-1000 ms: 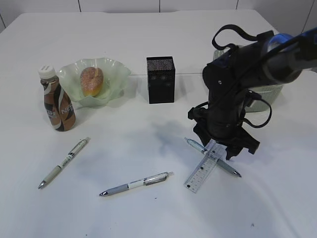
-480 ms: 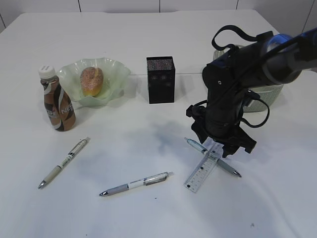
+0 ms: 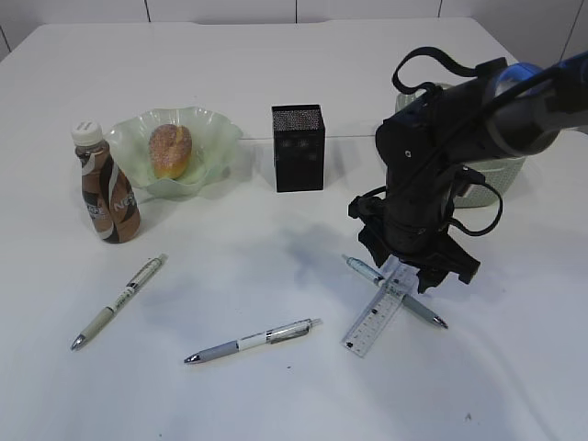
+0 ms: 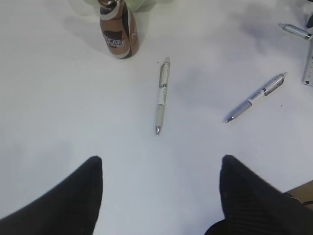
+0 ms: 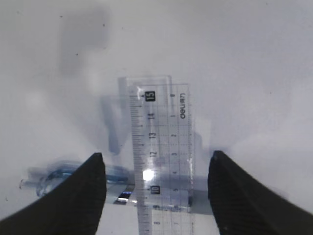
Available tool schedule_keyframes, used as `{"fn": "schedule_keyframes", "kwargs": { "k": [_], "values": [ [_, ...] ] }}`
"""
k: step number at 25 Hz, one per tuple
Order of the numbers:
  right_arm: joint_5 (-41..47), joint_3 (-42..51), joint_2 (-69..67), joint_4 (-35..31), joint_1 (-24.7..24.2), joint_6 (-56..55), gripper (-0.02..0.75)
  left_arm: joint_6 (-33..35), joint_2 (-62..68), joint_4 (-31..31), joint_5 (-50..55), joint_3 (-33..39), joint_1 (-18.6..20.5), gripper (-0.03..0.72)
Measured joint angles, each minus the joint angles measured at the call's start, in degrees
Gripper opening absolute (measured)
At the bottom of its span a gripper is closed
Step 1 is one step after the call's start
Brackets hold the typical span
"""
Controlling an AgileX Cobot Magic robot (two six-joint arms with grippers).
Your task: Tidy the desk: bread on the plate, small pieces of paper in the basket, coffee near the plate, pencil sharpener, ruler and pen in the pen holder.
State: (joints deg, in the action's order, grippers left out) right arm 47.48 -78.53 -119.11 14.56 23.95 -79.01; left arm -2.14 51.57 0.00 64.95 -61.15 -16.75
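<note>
R fingers [image 5: 155,196] spread wide, hovering low over clear ruler [image 3: 377,312], one finger each side, grasping nothing. Ruler lies flat on white bench [image 3: 276,395], crossing over a blue-grey pen [image 3: 395,291]; both at bench R of centre. L fingers [image 4: 159,196] also released, empty, above bare bench; nearest thing in L wrist view is white pen [image 4: 162,95]. Second grey pen [image 3: 253,341] lies front-centre, white pen further L. Bread [image 3: 171,150] sits on green wavy plate [image 3: 216,129], rear L. Coffee bottle [image 3: 106,195] upright just beside plate, L side. Black mesh pen holder [image 3: 298,147] stands rear centre. Pale basket [image 3: 501,175] behind R arm, mostly hidden.
</note>
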Motion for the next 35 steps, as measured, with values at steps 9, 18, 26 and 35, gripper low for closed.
{"fn": "schedule_keyframes", "kwargs": {
  "k": [9, 18, 26, 35],
  "values": [
    [0.34, 0.00, -0.41, 0.73, 0.00, -0.09, 0.512, 0.00, 0.00, 0.00, 0.00, 0.00, 0.00, 0.524],
    [0.34, 0.00, -1.04, 0.53, 0.00, -0.21, 0.512, 0.00, 0.00, 0.00, 0.00, 0.00, 0.00, 0.524],
    [0.34, 0.00, -1.13, 0.53, 0.00, -0.21, 0.463, 0.00, 0.00, 0.00, 0.00, 0.00, 0.00, 0.523],
    [0.34, -0.10, -1.16, 0.53, 0.00, -0.34, 0.299, 0.00, 0.00, 0.00, 0.00, 0.00, 0.00, 0.520]
  ]
}}
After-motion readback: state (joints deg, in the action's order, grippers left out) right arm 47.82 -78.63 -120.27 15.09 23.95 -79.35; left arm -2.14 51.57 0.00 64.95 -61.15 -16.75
